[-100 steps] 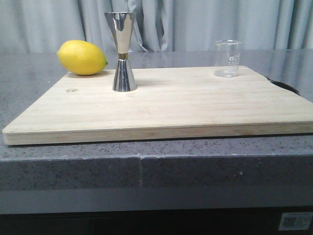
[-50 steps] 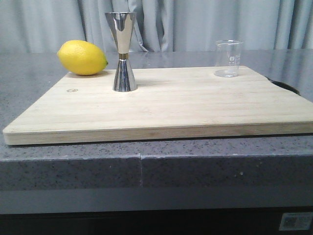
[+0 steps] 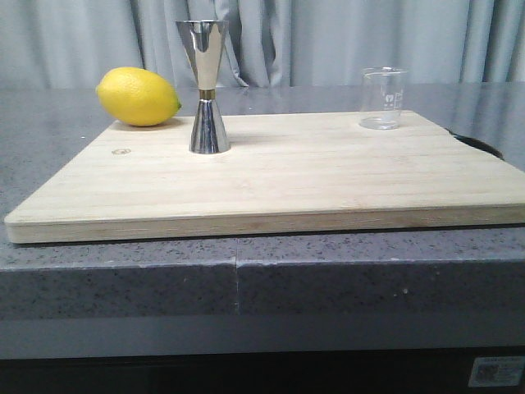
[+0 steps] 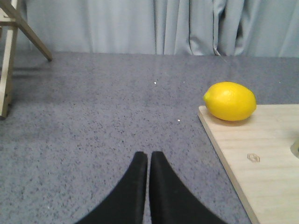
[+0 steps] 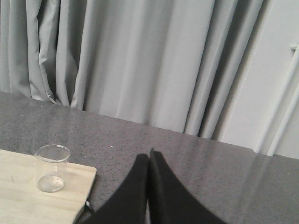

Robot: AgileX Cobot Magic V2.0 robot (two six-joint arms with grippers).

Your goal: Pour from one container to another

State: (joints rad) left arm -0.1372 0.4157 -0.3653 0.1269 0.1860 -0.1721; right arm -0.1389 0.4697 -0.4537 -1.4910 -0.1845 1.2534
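A small clear glass beaker (image 3: 383, 98) stands upright at the far right corner of the wooden board (image 3: 279, 176); the right wrist view also shows this beaker (image 5: 51, 168). The steel hourglass jigger (image 3: 205, 86), with a gold band at its waist, stands upright on the board's far left part. Neither gripper appears in the front view. My left gripper (image 4: 148, 155) is shut and empty, low over the grey counter to the left of the board. My right gripper (image 5: 149, 156) is shut and empty, over the counter to the right of the board and apart from the beaker.
A yellow lemon (image 3: 137, 96) lies at the board's far left corner, also seen as the lemon (image 4: 231, 101) in the left wrist view. A wooden stand (image 4: 10, 51) is at the counter's far left. Grey curtains (image 3: 328, 37) hang behind. A dark handle (image 3: 480, 145) shows at the board's right edge.
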